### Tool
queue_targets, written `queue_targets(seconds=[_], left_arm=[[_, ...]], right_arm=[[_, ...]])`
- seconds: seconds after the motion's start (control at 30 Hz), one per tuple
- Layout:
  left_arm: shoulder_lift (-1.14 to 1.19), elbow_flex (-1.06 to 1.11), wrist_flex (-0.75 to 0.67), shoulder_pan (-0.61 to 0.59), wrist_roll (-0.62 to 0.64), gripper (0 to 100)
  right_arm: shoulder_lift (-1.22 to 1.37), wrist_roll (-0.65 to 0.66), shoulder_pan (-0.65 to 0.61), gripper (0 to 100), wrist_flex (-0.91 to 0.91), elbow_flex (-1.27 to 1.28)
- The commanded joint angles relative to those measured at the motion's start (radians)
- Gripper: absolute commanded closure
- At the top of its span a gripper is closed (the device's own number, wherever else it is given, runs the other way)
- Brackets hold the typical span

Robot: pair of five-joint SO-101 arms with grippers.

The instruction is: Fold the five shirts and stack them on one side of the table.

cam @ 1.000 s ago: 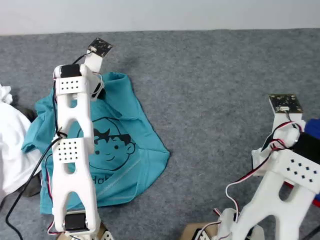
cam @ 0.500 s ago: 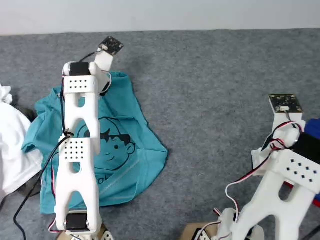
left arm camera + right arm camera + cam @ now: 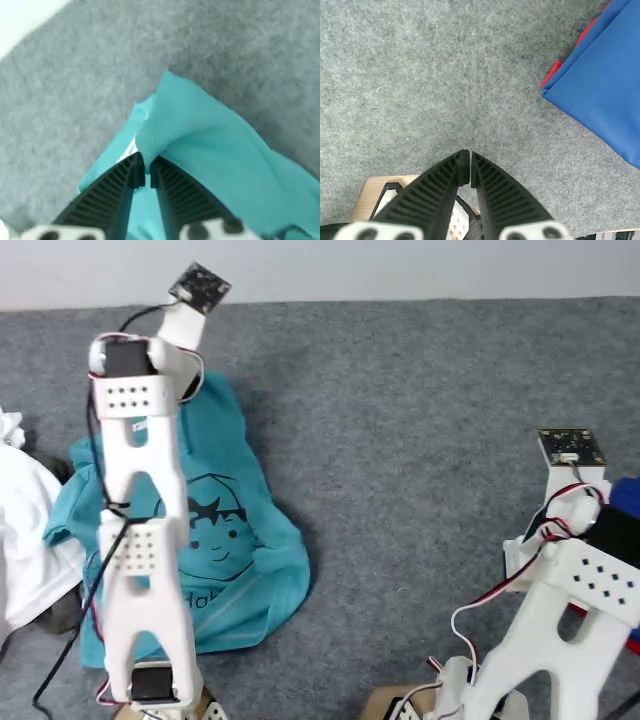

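**Item under handling.** The teal shirt (image 3: 240,530), with a cartoon face print, lies rumpled and unfolded on the left half of the table (image 3: 430,440). It runs from close to the far edge toward the near edge. Its far end is gathered into a raised fold.

**Grip.** The left gripper (image 3: 144,167) has its jaws drawn narrow and pinches that fold at the hem or neck edge. A small white tag shows just beside the jaws. The left arm reaches out over the shirt's length.

**Handling judgement.** The shirt is light, thin knit and entirely limp, so it will drape, drag and bunch rather than hold a line. A single pinch at one edge will let the rest trail. A grip on a seamed edge or corner is the soundest, ideally with a second hold on the matching corner. The felt-like table surface is likely to catch the cloth when it is pulled.

**Second arm.** The right gripper (image 3: 469,160) hangs over bare table near the right edge, with its jaws closed together on nothing.

**Other garments.** A heap of white garments (image 3: 25,530) lies at the left edge, touching the teal shirt, with a dark garment (image 3: 50,468) partly beneath it. A blue garment (image 3: 605,80) sits at the right edge, with a red piece (image 3: 552,80) showing under it.

**Containers.** The garments lie directly on the table, and nothing here serves as a container.
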Motion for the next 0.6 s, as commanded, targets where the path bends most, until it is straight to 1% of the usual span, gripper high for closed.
queue_targets(seconds=[0.0, 0.17, 0.27, 0.37, 0.47, 0.5, 0.57], left_arm=[[-0.232, 0.288, 0.032, -0.023, 0.003, 100], [-0.417, 0.782, 0.028, -0.034, -0.048, 100], [-0.468, 1.0, -0.002, -0.029, -0.055, 100], [-0.468, 1.096, -0.051, -0.034, -0.051, 100], [-0.471, 1.101, -0.054, -0.034, -0.051, 99], [-0.473, 1.099, -0.055, -0.034, -0.051, 99], [-0.486, 1.079, -0.048, -0.035, -0.041, 94]], right_arm=[[-0.018, 0.008, -0.001, 98.9, 0.012, -0.005], [-0.018, 0.008, -0.001, 98.9, 0.012, -0.005], [-0.018, 0.008, -0.001, 98.9, 0.012, -0.005], [-0.018, 0.008, -0.001, 98.9, 0.012, -0.005], [-0.018, 0.009, -0.001, 98.9, 0.012, -0.005], [-0.018, 0.009, -0.001, 98.9, 0.012, -0.005], [-0.018, 0.009, -0.001, 98.9, 0.012, -0.005]])
